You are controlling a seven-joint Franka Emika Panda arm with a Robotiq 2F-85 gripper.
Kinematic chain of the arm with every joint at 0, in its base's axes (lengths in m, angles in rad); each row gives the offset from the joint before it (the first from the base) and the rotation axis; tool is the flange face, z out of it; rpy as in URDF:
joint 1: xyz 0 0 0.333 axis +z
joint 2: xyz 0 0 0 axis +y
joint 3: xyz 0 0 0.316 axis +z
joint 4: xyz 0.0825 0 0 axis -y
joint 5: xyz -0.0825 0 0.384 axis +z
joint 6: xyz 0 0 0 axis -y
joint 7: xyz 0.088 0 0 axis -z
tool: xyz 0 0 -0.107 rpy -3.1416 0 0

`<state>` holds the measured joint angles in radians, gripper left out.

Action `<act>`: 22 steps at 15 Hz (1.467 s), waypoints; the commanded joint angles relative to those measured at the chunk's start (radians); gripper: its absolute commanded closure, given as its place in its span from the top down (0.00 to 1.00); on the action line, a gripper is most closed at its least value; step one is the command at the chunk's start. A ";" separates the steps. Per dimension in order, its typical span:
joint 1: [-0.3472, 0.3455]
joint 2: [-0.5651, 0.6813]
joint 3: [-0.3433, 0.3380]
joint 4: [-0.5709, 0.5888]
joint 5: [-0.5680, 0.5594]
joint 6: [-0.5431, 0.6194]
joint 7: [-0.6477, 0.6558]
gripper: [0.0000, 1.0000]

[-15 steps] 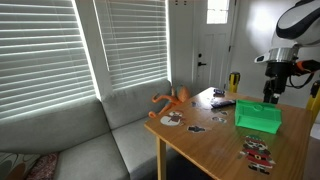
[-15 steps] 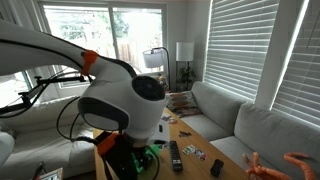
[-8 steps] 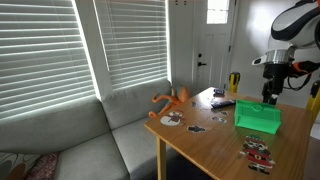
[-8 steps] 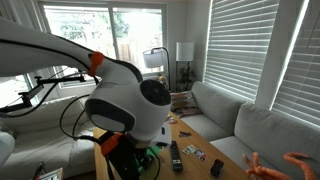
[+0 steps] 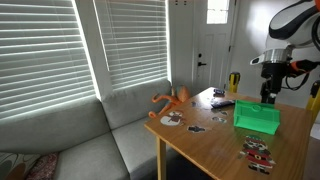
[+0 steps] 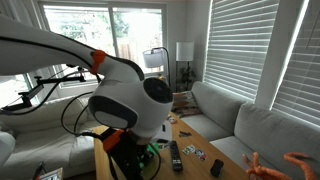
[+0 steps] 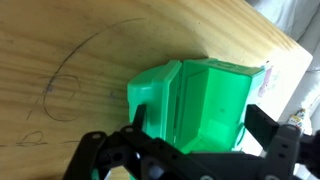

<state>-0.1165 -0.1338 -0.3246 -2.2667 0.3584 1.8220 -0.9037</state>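
Green plastic box [image 7: 200, 100] stands on the wooden table [image 7: 70, 60], near the edge far from the sofa [image 5: 80, 140] in an exterior view. The gripper [image 7: 190, 150] hangs at a slant by its open lid, its fingers spread wide to either side. In the wrist view the box's long side seems to run up and down the picture, crosswise to the gap between the fingers. An orange toy [image 5: 172, 100] and scattered cards [image 5: 258, 150] lie well apart.
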 commanded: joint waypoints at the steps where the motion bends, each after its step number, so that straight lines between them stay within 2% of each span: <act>1: -0.022 0.006 0.029 0.025 0.014 -0.032 0.017 1.00; 7: -0.018 -0.009 0.051 0.022 0.007 -0.041 0.052 1.00; 22: 0.005 -0.077 0.141 -0.036 -0.090 0.081 0.253 1.00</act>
<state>-0.1138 -0.1781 -0.1963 -2.2762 0.2976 1.8802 -0.6935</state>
